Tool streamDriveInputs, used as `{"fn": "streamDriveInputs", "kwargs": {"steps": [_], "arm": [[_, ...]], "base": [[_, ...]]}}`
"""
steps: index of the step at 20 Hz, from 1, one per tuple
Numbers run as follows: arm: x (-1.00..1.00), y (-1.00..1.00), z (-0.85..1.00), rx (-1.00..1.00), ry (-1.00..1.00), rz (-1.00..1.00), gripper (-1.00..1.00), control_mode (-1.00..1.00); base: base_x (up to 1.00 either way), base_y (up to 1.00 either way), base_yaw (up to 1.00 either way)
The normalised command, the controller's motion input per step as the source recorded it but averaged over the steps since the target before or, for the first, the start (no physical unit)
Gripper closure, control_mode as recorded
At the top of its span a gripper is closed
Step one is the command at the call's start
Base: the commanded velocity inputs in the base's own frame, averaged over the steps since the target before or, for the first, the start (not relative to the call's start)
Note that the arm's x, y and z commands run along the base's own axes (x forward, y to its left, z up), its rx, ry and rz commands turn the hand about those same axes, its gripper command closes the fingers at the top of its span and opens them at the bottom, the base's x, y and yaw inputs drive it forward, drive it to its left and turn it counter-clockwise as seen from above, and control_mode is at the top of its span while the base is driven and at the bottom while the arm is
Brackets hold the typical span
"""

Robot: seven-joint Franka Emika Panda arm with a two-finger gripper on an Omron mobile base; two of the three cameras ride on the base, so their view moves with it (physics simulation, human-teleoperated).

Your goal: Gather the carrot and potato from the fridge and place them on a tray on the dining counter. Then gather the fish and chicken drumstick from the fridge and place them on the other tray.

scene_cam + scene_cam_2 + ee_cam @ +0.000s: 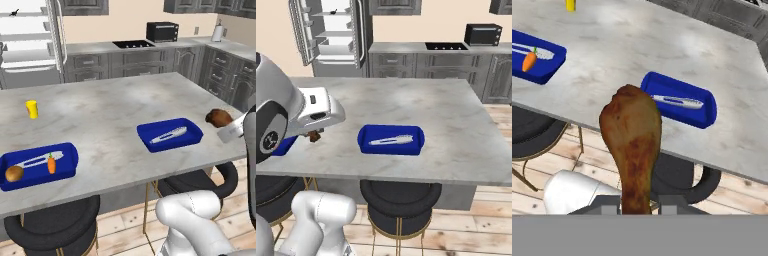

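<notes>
My fingers (635, 204) are clamped on the thin end of the chicken drumstick (632, 145), held in the air just off the near edge of the dining counter (115, 110).

Ahead of me on the counter sits the blue tray (170, 134) with a pair of tongs lying in it, and no object stands between it and the drumstick. Well apart, toward the other end, the second blue tray (37, 165) carries the carrot (51, 163) and the potato (14, 173) side by side. A yellow cup (32, 109) stands farther back on the bare marble. Dark round stools (50, 222) are tucked under the counter's near edge, below my hand. Beyond, the fridge (331, 32) stands with its door open.
</notes>
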Motion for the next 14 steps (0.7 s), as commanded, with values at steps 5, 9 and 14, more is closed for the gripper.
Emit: {"fn": "streamDriveInputs", "kwargs": {"steps": [5, 9, 14], "arm": [[0.77, 0.00, -0.45, 0.00, 0.15, 0.07, 1.00, -1.00], [0.65, -0.04, -0.60, 0.00, -0.01, 0.06, 1.00, -1.00], [0.70, -0.21, -0.48, -0.03, -0.01, 0.02, 1.00, -1.00]], "base": [[0.00, 0.00, 0.00], [0.00, 0.00, 0.00], [0.00, 0.00, 0.00]]}}
